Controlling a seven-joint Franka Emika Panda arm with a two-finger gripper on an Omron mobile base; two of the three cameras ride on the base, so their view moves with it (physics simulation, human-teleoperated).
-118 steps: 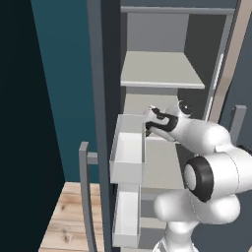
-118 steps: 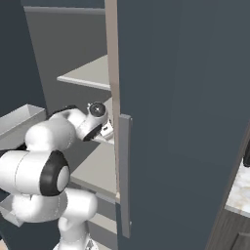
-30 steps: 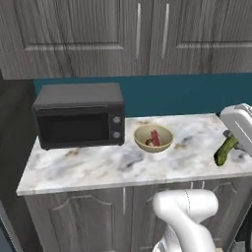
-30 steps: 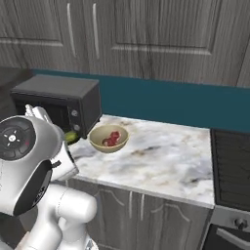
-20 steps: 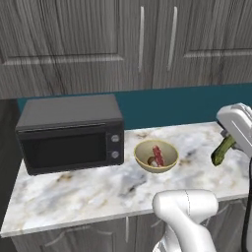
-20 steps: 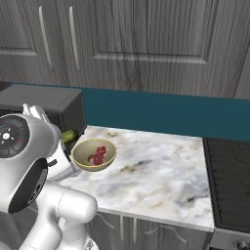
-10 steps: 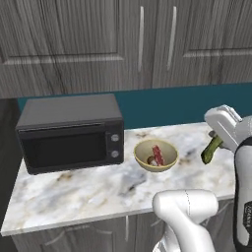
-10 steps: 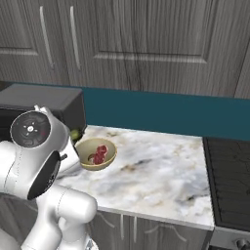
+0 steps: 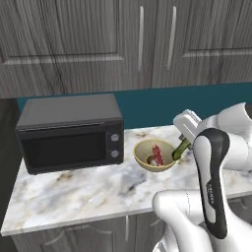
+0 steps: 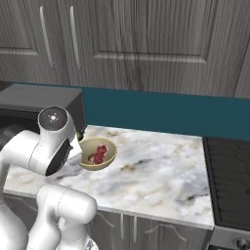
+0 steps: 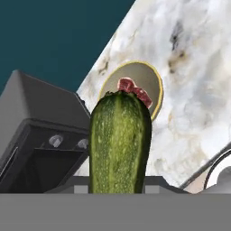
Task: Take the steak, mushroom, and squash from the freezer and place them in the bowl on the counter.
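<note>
Left base view: the marbled counter (image 9: 74, 189) spans the lower frame; the gripper (image 9: 181, 149), clamped on the squash (image 9: 180, 148), hangs at the bowl (image 9: 143, 157) rim, centre right. Hand view: the squash (image 11: 119, 144) stands bottom centre, below the steak (image 11: 135, 91). It looks firm, smooth, possibly slippery; a mid-body hold seems safest.

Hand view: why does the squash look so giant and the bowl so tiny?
Hand view: the squash sits right at the lens, so it looms large; the bowl lies farther off. Left base view: the same squash looks small beside the bowl.
</note>
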